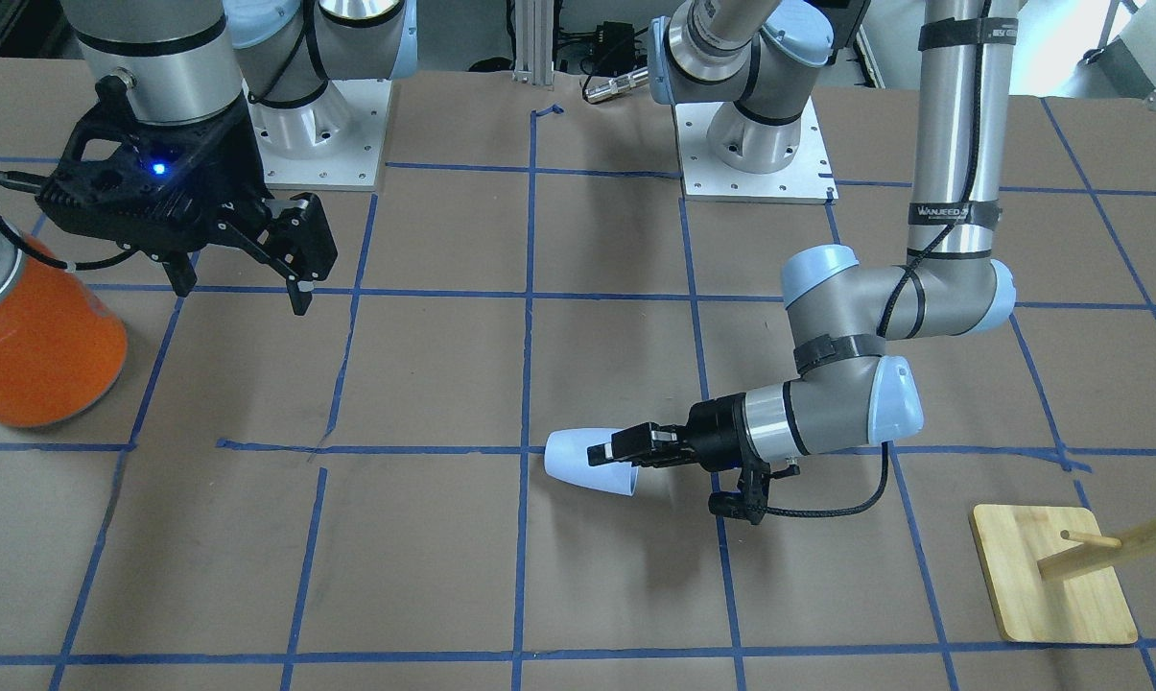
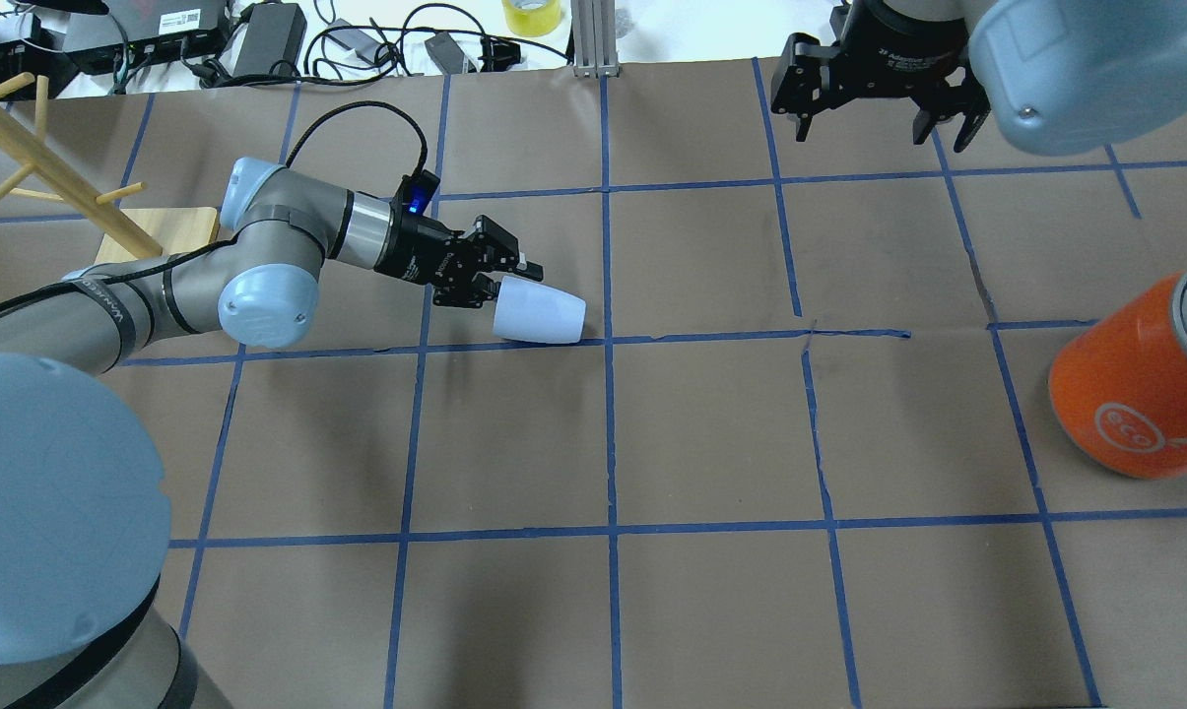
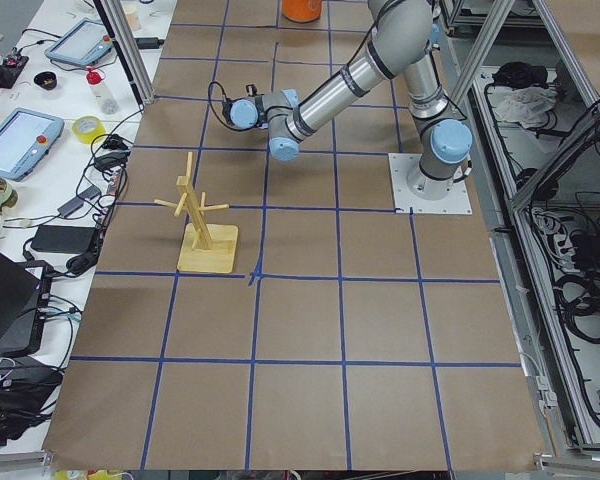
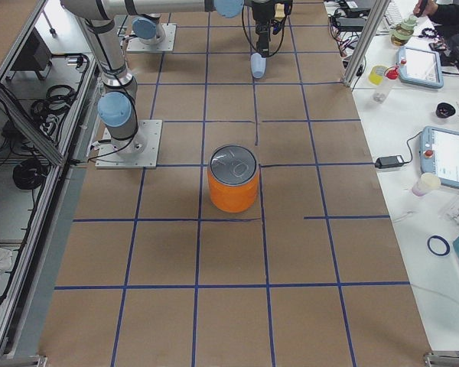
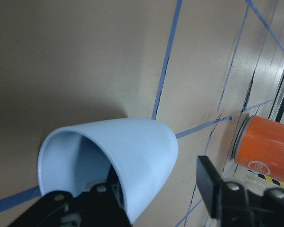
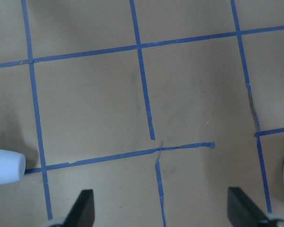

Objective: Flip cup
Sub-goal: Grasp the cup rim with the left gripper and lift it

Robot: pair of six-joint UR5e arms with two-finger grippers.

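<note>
Robotics lab — taped grid table, teach pendants, cabling

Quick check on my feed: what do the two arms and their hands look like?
Both arms are silver-grey tubes with pale blue joint caps and black bands. Each black two-finger hand, left hand and right hand, carries a black camera mount with a blue light and a black cable.

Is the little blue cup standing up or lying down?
Lying down. The cup is sideways, its open mouth facing the left tool, which is closing on its rim.
</note>
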